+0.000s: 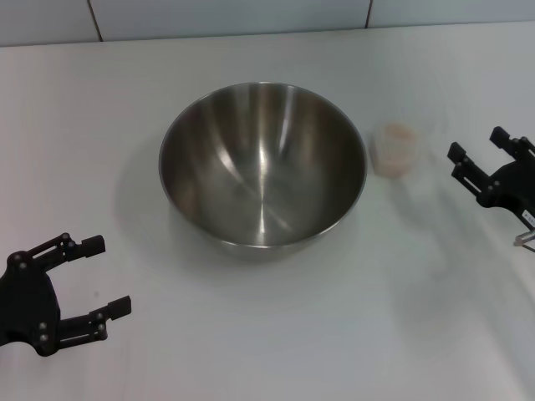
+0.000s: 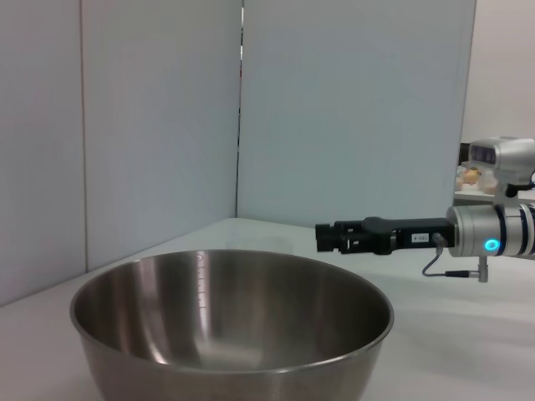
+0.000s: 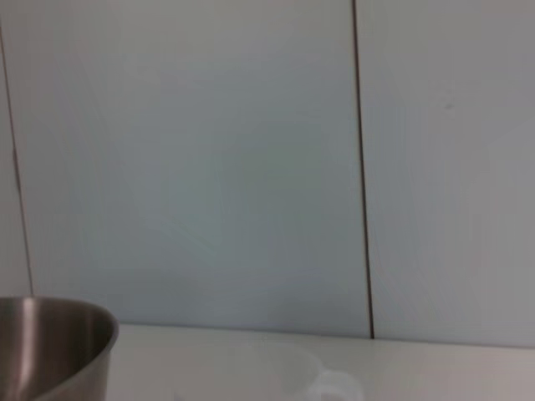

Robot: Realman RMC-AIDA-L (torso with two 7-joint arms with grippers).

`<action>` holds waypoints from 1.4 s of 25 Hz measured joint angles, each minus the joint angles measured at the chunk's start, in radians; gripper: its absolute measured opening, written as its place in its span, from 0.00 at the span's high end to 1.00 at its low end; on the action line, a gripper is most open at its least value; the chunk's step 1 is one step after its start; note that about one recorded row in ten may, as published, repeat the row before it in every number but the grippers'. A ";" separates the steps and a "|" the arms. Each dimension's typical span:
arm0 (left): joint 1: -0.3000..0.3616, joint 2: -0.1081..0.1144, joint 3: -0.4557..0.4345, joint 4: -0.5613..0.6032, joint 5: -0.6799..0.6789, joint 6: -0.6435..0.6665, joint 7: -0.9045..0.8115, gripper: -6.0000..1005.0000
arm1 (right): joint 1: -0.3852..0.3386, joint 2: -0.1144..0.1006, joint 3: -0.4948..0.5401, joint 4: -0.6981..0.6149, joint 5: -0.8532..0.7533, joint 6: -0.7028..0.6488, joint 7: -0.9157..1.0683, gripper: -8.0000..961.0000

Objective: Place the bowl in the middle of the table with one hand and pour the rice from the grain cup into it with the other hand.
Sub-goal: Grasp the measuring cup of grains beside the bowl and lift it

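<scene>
The steel bowl (image 1: pixel 262 163) stands empty and upright in the middle of the white table (image 1: pixel 276 342). It also shows in the left wrist view (image 2: pixel 230 322) and, as an edge, in the right wrist view (image 3: pixel 50 347). The clear grain cup (image 1: pixel 394 150) stands just right of the bowl, with pale rice (image 1: pixel 394 140) inside; it shows faintly in the right wrist view (image 3: pixel 311 380). My right gripper (image 1: pixel 477 144) is open and empty, a short way right of the cup; it also shows in the left wrist view (image 2: pixel 321 237). My left gripper (image 1: pixel 109 276) is open and empty at the front left, apart from the bowl.
Grey wall panels (image 1: pixel 234 17) run along the table's far edge. Bare tabletop lies in front of the bowl and to its left.
</scene>
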 joint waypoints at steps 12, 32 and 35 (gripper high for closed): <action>0.003 0.000 -0.001 0.000 -0.005 0.000 0.000 0.14 | 0.038 -0.001 -0.001 0.012 0.002 0.074 -0.006 0.25; 0.001 0.003 -0.001 0.002 -0.008 0.003 0.000 0.14 | 0.122 -0.003 0.001 0.006 0.005 0.200 -0.007 0.25; 0.001 0.003 -0.002 0.002 -0.008 0.003 0.000 0.14 | 0.132 -0.003 0.002 0.004 0.006 0.215 -0.007 0.25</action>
